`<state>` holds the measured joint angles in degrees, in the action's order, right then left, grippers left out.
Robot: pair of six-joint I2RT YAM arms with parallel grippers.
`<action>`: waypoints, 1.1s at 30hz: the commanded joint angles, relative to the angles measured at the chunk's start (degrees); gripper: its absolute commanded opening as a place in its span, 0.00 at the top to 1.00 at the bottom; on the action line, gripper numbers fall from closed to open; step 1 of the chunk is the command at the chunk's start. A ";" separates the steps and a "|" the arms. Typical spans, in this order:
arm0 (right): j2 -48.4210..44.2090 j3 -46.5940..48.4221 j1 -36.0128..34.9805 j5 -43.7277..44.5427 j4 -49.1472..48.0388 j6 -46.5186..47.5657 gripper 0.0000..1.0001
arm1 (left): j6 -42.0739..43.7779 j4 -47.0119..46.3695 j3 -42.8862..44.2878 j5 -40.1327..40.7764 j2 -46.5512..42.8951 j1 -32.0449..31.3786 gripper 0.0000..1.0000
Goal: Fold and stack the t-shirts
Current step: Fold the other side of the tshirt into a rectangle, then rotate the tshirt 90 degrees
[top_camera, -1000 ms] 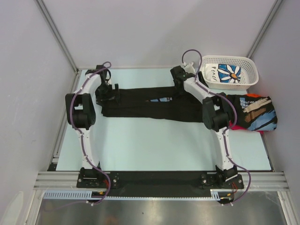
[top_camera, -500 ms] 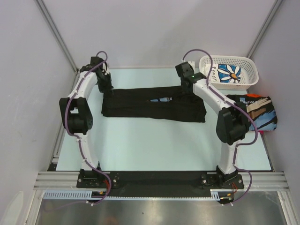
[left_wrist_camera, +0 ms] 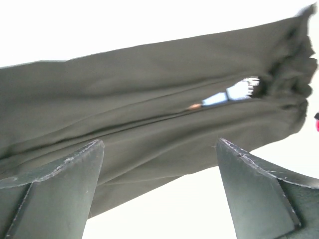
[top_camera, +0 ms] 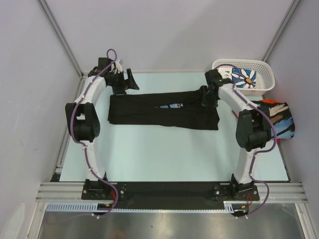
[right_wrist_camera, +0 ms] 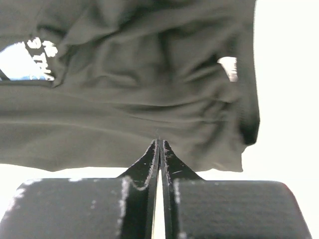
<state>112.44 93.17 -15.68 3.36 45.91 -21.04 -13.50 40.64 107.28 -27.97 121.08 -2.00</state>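
A high rear camera looks down; both wrist cameras closely face the black t-shirt (top_camera: 164, 112).

Bright, even light, faint shadows; in wrist views the table (left_wrist_camera: 124, 25) glares white and the black shirt (left_wrist_camera: 149, 94) blurs slightly.

Partly hiding at frame right
The right arm (top_camera: 251, 130) is covering part of the brush-stroke shirt (top_camera: 283, 122); the red shirt (top_camera: 276, 141) underneath is showing only slivers.

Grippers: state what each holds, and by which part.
Left gripper: open, holding nothing. Right gripper: shut, its tips at the right end of the black shirt; no cloth shows between them, so a pinch cannot be confirmed.
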 commanded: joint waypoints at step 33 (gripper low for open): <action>-2.41 -14.60 12.78 -13.81 6.74 -6.12 0.55 | 4.63 8.49 15.41 27.87 12.34 1.29 0.03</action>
<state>107.50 76.69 -2.09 -8.54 53.54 -26.13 -8.75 47.48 119.57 -7.20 133.34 -1.87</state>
